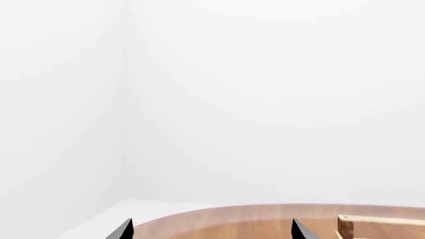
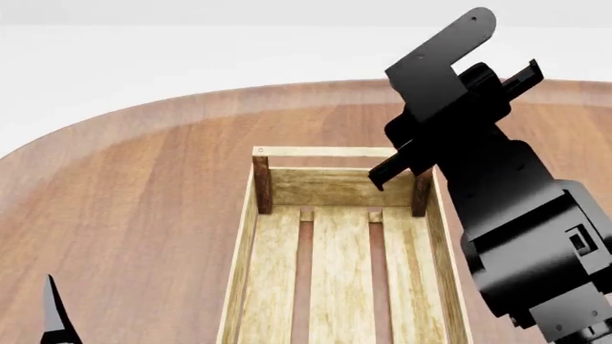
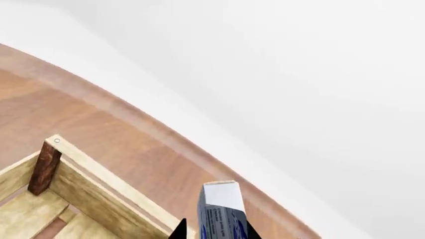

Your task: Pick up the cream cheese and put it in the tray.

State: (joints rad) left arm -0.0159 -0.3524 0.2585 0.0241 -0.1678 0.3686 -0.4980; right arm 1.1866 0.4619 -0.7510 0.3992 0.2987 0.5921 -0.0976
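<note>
The right gripper (image 3: pixel 216 234) was clamped on the cream cheese (image 3: pixel 222 215), low in the wrist frame, above the tray (image 2: pixel 337 188) at frame lower left. The left gripper (image 1: pixel 211 230) hung parted over the bare wooden table (image 2: pixel 143 186).

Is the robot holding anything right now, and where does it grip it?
The right tool pinches the cream cheese by its lower end; the left tool holds nothing.

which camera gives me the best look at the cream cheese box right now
The right wrist view: the cream cheese stands between the right gripper's fingertips, above the tray's far end. The head view hides it behind the right arm; the left wrist view doesn't show it.
</note>
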